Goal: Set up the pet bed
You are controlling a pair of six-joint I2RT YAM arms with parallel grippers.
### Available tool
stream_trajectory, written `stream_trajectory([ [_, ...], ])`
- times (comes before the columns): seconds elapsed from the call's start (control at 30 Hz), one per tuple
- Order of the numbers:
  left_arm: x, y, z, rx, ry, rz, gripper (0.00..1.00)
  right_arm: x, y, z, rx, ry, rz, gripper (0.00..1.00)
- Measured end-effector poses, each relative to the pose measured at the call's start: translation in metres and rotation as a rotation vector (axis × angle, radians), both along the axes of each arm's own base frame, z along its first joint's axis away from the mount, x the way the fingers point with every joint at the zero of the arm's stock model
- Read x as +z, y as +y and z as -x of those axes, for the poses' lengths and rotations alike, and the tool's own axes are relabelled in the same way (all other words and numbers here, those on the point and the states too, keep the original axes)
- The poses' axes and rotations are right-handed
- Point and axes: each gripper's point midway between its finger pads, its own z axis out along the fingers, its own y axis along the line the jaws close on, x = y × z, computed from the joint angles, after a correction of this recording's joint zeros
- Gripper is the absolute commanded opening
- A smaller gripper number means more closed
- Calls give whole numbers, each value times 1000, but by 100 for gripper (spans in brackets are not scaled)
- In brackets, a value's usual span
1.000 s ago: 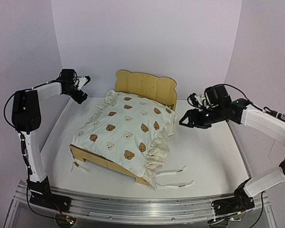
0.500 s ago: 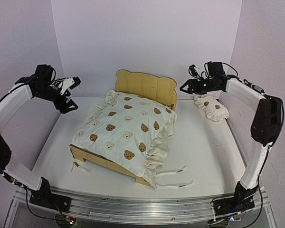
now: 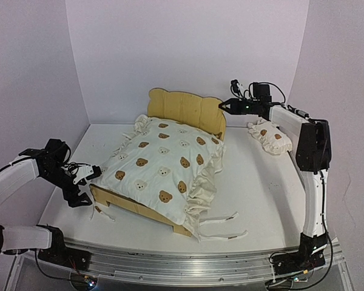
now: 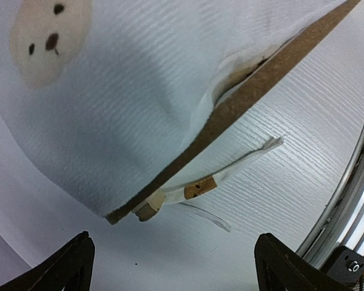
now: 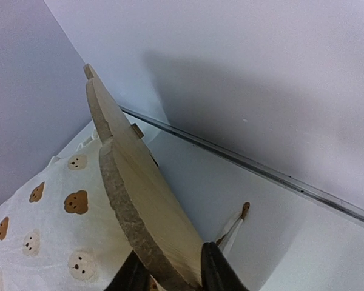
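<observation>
R jaws clamp bed [image 3: 185, 109] headboard, tips cut off. L jaws wide apart by foot corner; cushion [image 3: 164, 163] hides base.

The cushion [image 3: 164, 167] lies on the pet bed [image 3: 185, 109], pillow [image 3: 269, 136] to its right.

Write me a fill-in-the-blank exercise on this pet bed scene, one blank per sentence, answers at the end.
1. On the pet bed, the right gripper has one finger on each side of the wooden ____.
2. The left gripper hovers by the frame's near corner with its jaws ____.
3. The small pillow lies on the ____, not on the bed.
4. The big bear-print cushion spills over the bed's side facing the ____ arm.
Answers: headboard; open; table; right.
</observation>
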Motion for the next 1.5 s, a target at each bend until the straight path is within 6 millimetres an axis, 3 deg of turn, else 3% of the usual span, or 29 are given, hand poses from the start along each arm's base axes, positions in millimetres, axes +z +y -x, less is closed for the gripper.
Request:
stream_trajectory([
  [0.13, -15, 3, -15, 13, -10, -21, 91, -3, 4, 3, 39, -89, 9, 15],
  [0.23, -19, 1, -31, 16, -42, -20, 91, -2, -1, 18, 34, -129, 32, 14],
  [0.43, -26, -6, -65, 39, -45, 5, 90, -4, -24, 72, -32, -106, 119, 15],
  [0.57, -26, -12, -99, 55, -44, 10, 90, -6, -53, 113, -127, -90, 179, 20],
  [0.8, -28, -50, -162, 5, -77, -16, 90, -11, -98, 180, -349, -51, 252, 25],
  [0.97, -27, -62, -231, 35, -121, -41, 90, -12, -104, 222, -472, -21, 274, 24],
  [1.1, -16, -66, -298, 103, -229, -25, 90, -14, -88, 252, -484, 12, 252, 28],
  [1.23, 2, -75, -342, 156, -328, 26, 90, -19, -67, 271, -450, 90, 227, 36],
  [1.37, 13, -84, -349, 177, -359, 68, 91, -27, -63, 288, -434, 187, 258, 44],
  [1.5, 8, -76, -324, 205, -309, 96, 91, -19, -75, 302, -455, 233, 312, 46],
])
